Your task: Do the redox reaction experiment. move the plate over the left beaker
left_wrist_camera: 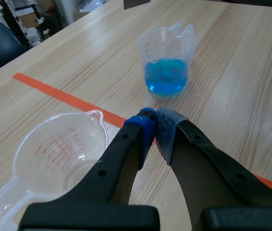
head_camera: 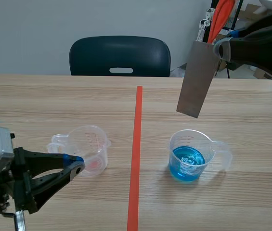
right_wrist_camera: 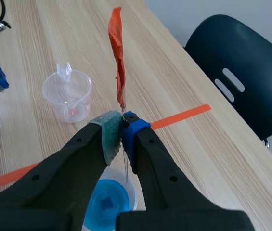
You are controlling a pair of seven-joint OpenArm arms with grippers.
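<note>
So the wooden table [head_camera: 251, 120] takes up most of the scene, with a dark chair [head_camera: 120, 55] tucked in at the far edge and an orange-red tape line [head_camera: 136, 154] running straight down the middle. The biggest loose thing is the grey metal plate [head_camera: 197, 79]. It's up in the air on the right side of the tape, hanging a bit tilted, with its lower corner above and behind the beaker of blue liquid [head_camera: 189, 155], not touching it. The right gripper [right_wrist_camera: 122, 130] has it pinched by the top end, pads pressed on the thin sheet. From that wrist cam you only see the plate edge-on, dropping toward the blue beaker below. The blue beaker sits right of the tape with its handle pointing away from the line. The clear beaker [head_camera: 86, 149] is on the left side, upright, red markings on the wall and a faint pinkish bit at the bottom, well apart from the plate. The left gripper [left_wrist_camera: 154, 126] is low, just beside the clear beaker, pads closed together with nothing between them. Smallest bit: an orange-red strip [right_wrist_camera: 118, 57] sticking out past the right gripper's fingertips.
</note>
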